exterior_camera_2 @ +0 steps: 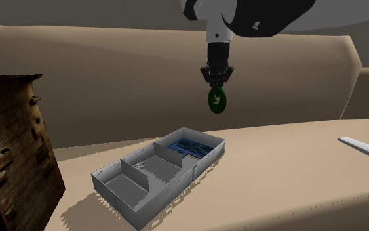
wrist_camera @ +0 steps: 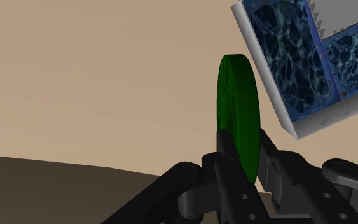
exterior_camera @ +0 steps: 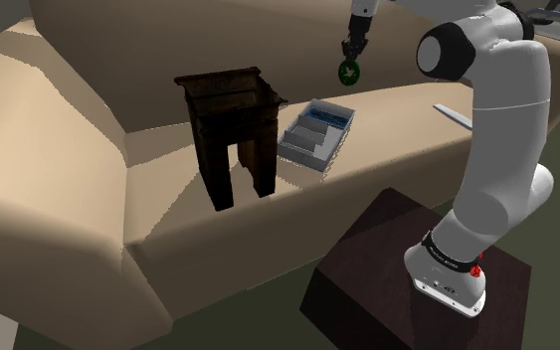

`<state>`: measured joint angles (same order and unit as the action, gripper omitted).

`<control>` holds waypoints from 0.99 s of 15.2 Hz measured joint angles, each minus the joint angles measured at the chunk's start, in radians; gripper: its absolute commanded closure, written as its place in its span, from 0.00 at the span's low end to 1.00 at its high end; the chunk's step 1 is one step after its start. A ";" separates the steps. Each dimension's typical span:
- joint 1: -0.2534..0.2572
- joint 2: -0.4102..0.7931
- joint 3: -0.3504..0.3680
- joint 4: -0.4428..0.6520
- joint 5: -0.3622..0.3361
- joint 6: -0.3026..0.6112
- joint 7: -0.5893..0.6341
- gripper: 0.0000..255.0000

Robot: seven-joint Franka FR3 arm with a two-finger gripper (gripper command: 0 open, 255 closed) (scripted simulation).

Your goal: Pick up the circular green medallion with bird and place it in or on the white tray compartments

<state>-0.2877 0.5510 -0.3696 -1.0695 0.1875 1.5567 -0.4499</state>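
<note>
Wrist view has my hand (wrist_camera: 244, 141) pinching the green medallion (wrist_camera: 238, 95) edge-on, one black finger on each face, so the disc stands upright between them. Shoulder view puts the hand well above the beige sofa seat (exterior_camera: 407, 129) with the medallion hanging from its tips (a pale bird mark shows on the face). The white tray (exterior_camera: 302, 149) lies below the hand and off to one side, its compartment nearest the hand lined in patterned blue, and a dark wooden side table (exterior_camera: 230, 129) stands beside the tray.
</note>
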 measured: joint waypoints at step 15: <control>0.283 -0.445 0.062 -0.582 -0.148 0.162 0.291 1.00</control>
<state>-0.0045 0.1057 -0.3075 -1.6512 0.0398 1.7192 -0.1587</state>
